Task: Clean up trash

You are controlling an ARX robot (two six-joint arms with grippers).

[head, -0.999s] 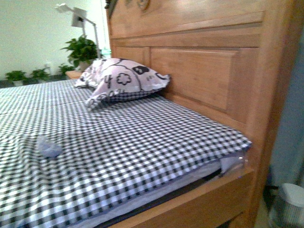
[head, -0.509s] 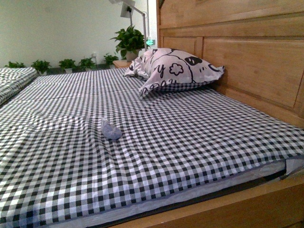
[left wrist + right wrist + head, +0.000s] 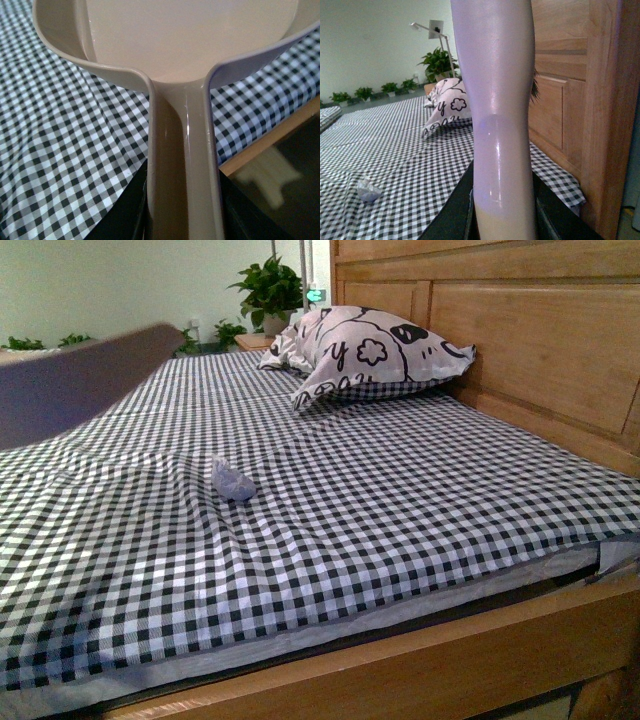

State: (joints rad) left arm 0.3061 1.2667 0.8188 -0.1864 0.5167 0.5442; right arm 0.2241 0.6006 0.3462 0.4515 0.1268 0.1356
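The trash (image 3: 232, 482) is a small crumpled whitish wad lying on the black-and-white checked bed sheet (image 3: 380, 500), left of centre. It also shows low in the right wrist view as the trash (image 3: 368, 191). My left gripper (image 3: 182, 220) is shut on the handle of the pale pink dustpan (image 3: 190, 35), whose pan hangs over the sheet near the bed's edge. A blurred grey-brown slab (image 3: 80, 380) at the front view's left looks like that dustpan. My right gripper (image 3: 502, 220) is shut on the pale handle of the brush (image 3: 502, 100); only a few dark bristles (image 3: 536, 85) peek out.
A patterned pillow (image 3: 370, 350) leans against the wooden headboard (image 3: 540, 340) at the back right. The wooden bed frame (image 3: 400, 670) runs along the near edge. Potted plants (image 3: 268, 290) and a lamp (image 3: 437, 30) stand beyond the bed.
The front view swung left, bringing the trash from the left edge toward the centre. In the last half second the blurred dustpan shape came in at the upper left.
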